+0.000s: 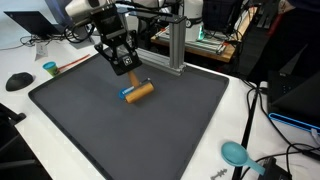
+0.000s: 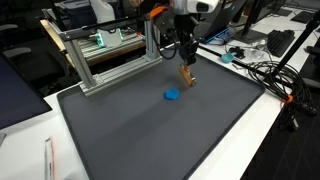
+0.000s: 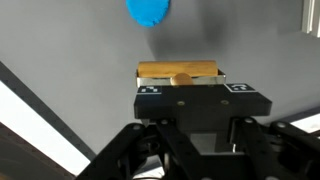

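A tan wooden roller point(image 1: 143, 91) sits low over the dark mat point(image 1: 90, 125). My gripper point(image 1: 130, 72) comes down onto it from above and is shut on it. In an exterior view the roller point(image 2: 187, 79) hangs straight under the gripper point(image 2: 186, 68); I cannot tell whether it touches the mat point(image 2: 150, 140). A small blue disc point(image 1: 127, 96) lies flat right beside the roller, seen apart from it as the disc point(image 2: 172, 96). In the wrist view the roller point(image 3: 180, 70) spans the front of the gripper point(image 3: 180, 82), with the disc point(image 3: 150, 10) beyond. The fingertips are hidden by the gripper body.
An aluminium frame point(image 1: 176, 40) stands at the mat's back edge, also seen as the frame point(image 2: 105, 55). A teal scoop-like object point(image 1: 235, 152), a black mouse point(image 1: 18, 81) and a small teal cup point(image 1: 49, 69) lie off the mat. Cables point(image 2: 268, 72) run along one side.
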`<state>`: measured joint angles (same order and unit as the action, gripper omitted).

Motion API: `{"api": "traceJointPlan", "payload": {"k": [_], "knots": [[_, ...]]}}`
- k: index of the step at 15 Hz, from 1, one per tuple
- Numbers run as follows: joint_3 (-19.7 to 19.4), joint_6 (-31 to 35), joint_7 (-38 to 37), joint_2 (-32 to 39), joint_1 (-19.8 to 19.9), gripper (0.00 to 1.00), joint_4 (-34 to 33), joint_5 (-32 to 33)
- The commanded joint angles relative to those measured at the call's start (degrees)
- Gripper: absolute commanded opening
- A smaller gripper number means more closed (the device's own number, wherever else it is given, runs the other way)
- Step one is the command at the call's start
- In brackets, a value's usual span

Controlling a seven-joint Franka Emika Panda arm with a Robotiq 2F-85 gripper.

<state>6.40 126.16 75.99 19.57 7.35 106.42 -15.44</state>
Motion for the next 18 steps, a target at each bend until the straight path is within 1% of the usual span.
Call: {"api": "traceJointPlan", "payload": {"k": [1, 3, 8, 11, 13, 14, 15, 18], "knots": [[-2.73, -2.63, -10.57, -6.51, -0.58, 0.22, 2.39, 0.02], [-3.59, -4.02, -16.84, -7.33, -0.92, 0.22, 1.42, -0.01], [-5.35, -2.29, -37.42, -7.29, -3.79, 0.22, 0.49, 8.22], [-5.84, -3.82, -49.61, -6.64, -5.05, 0.22, -0.15, 14.03], [-5.39, -4.82, -53.19, -6.02, -4.92, 0.22, -0.67, 14.27], [-4.66, -3.33, -49.21, -6.17, -4.16, 0.22, 0.39, 12.76], [-4.62, -3.37, -49.75, -6.02, -4.23, 0.47, 0.40, 12.81], [-4.57, -3.36, -49.70, -5.60, -4.19, 0.47, 0.41, 12.82]]}}
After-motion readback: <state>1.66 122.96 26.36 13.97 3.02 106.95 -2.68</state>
